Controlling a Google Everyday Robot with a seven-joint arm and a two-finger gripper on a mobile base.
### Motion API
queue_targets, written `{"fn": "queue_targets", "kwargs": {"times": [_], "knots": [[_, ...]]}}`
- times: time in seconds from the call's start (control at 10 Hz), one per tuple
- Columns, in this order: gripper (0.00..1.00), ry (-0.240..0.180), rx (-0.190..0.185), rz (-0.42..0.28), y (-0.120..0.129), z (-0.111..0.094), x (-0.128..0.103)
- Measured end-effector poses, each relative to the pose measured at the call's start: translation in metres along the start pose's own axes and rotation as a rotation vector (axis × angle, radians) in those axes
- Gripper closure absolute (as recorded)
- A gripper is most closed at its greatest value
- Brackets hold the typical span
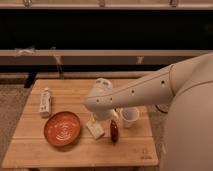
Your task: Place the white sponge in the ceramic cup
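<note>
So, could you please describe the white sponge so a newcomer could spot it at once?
On the wooden table, look just right of the orange plate, beneath the robot's claw. The white sponge is the small cream block there, not round like the ceramic cup to its right, and shorter than the white bottle at far left.

1. The white sponge [95,129], a small cream block, is seen lying askew on the table [75,150].
2. The ceramic cup [130,116], plain white, is set upright nearby, apart from it.
3. The gripper [101,119] is held well above the sponge.
</note>
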Motion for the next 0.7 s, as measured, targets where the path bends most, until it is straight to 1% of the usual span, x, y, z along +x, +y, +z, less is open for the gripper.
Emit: {"fn": "queue_targets", "kwargs": {"times": [0.3,0.5,0.7], "knots": [[0.2,-0.001,0.001,-0.001,-0.001,0.0,0.0],[0.2,-0.018,-0.015,-0.041,0.005,0.002,-0.008],[0.2,-0.026,-0.048,-0.11,0.027,0.011,-0.023]]}}
